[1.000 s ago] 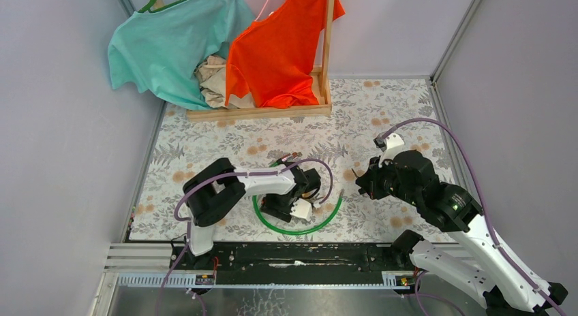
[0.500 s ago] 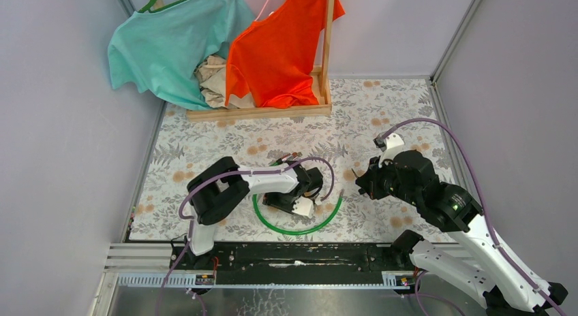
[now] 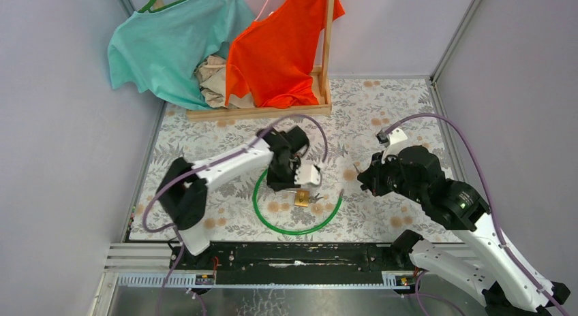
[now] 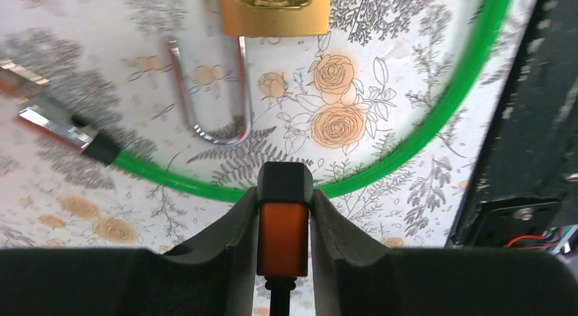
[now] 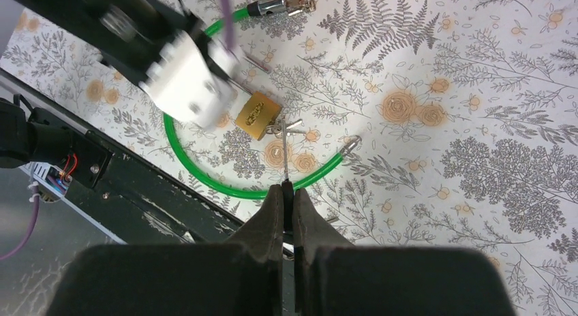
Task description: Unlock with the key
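Observation:
A brass padlock (image 3: 302, 197) lies on the floral mat inside the loop of a green cable (image 3: 272, 220), with spare keys (image 3: 315, 197) beside it. In the left wrist view the padlock's body (image 4: 275, 9) is at the top and its shackle (image 4: 211, 91) looks swung out to one side. My left gripper (image 4: 285, 193) hovers above the cable, shut on a small orange block with a black cap (image 4: 284, 238). My right gripper (image 5: 287, 186) is shut on a thin key (image 5: 285, 163), whose blade points at the padlock (image 5: 257, 116).
A wooden rack (image 3: 259, 112) with a teal shirt and an orange shirt stands at the back. The black base rail (image 3: 293, 258) runs along the near edge. The cable's metal ends (image 5: 276, 6) (image 5: 350, 144) lie on the mat. Walls close in left and right.
My left arm has lifted and pulled back from over the padlock, which now lies uncovered on the mat. Its jaws have narrowed. The right arm has barely moved.

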